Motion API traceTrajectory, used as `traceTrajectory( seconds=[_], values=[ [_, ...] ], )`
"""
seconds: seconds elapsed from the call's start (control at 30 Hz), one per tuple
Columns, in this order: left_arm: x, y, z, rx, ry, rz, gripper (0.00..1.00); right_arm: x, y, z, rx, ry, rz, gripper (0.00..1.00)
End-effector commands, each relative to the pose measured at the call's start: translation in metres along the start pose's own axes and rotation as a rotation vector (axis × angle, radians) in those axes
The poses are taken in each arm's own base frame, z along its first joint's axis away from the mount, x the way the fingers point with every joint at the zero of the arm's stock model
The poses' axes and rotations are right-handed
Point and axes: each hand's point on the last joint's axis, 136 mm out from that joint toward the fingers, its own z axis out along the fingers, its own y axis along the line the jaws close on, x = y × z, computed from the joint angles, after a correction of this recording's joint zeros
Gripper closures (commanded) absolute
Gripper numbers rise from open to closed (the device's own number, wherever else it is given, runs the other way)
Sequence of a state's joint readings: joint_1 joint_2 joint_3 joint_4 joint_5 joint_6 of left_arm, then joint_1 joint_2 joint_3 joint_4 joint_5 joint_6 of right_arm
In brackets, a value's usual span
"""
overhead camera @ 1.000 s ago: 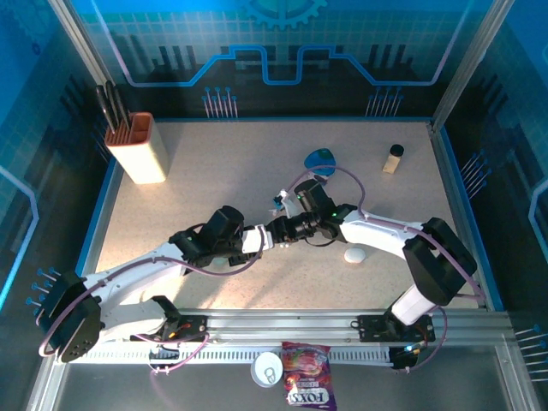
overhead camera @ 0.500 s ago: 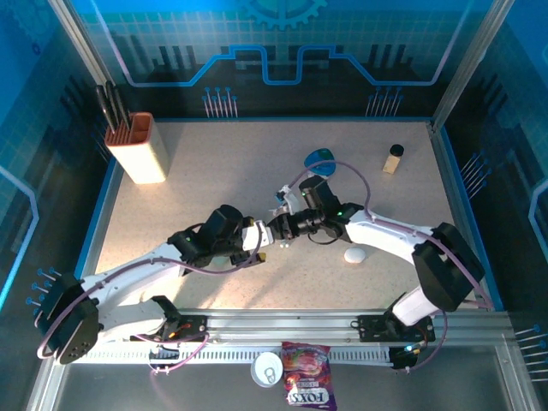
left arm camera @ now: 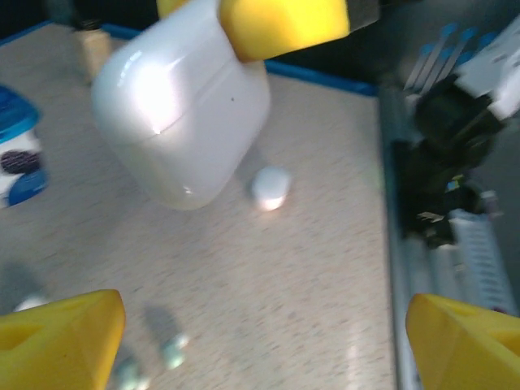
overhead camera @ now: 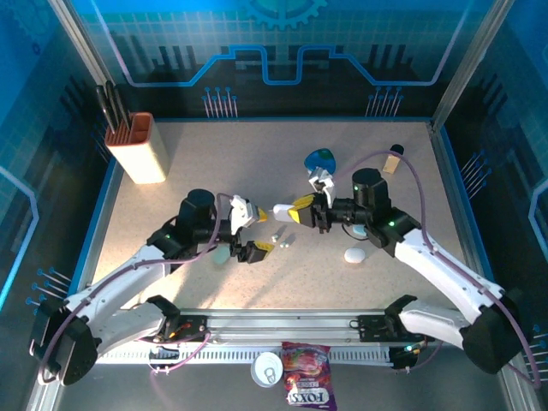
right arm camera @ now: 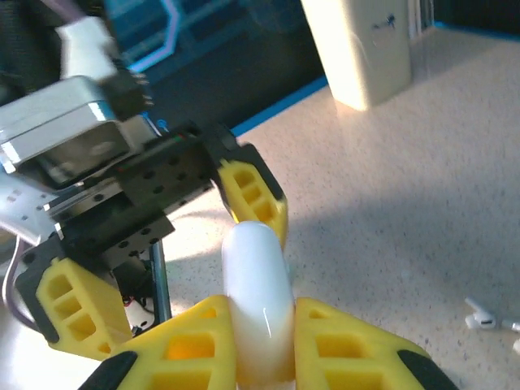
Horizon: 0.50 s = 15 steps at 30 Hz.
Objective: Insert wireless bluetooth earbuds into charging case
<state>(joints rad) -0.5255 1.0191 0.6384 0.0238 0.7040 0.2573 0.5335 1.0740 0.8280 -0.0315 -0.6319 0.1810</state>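
The white charging case (overhead camera: 279,210) hangs above the table's middle, and my right gripper (overhead camera: 294,212) is shut on it. In the right wrist view the case (right arm camera: 258,292) stands on edge, pinched between the yellow fingers of the right gripper (right arm camera: 260,345). My left gripper (overhead camera: 250,229) faces it from the left, open, with nothing between its fingers. In the left wrist view the case (left arm camera: 183,114) floats ahead of the left gripper (left arm camera: 260,345). Two tiny earbuds (overhead camera: 279,241) lie on the table below. Pale earbuds (left arm camera: 173,349) look blurred, and a white earbud (right arm camera: 479,319) lies at the right.
A second white case (overhead camera: 354,254) lies right of centre, and a pale teal case (overhead camera: 223,253) sits under the left arm. At the back are a blue object (overhead camera: 321,159), a small bottle (overhead camera: 393,158) and a knife block (overhead camera: 141,147). A sweets bag (overhead camera: 308,387) lies off the front rail.
My left gripper has opened, let go of the white case and moved up. My right gripper has shut on the case and moved right with it.
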Motion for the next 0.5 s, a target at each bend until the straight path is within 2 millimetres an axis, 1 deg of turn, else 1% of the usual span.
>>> traceTrajectory(
  seconds=[0.0,0.13,0.23,0.33,0.47],
  values=[
    [-0.041,-0.030,-0.005,0.206,-0.126,-0.021,0.13,-0.011,0.026,-0.011,-0.110,-0.061,-0.141,0.87],
    [-0.058,-0.037,-0.009,0.264,-0.180,-0.020,0.22,-0.022,0.045,-0.014,-0.198,-0.117,-0.167,0.88],
    [-0.064,-0.037,-0.009,0.288,-0.192,-0.038,0.31,-0.021,0.055,-0.010,-0.230,-0.103,-0.191,0.88],
    [-0.068,-0.038,-0.007,0.310,-0.197,-0.063,0.37,-0.019,0.059,-0.005,-0.236,-0.077,-0.209,0.88],
    [-0.070,-0.037,-0.008,0.312,-0.209,-0.062,0.47,-0.017,0.056,-0.002,-0.230,-0.069,-0.208,0.88]
  ],
)
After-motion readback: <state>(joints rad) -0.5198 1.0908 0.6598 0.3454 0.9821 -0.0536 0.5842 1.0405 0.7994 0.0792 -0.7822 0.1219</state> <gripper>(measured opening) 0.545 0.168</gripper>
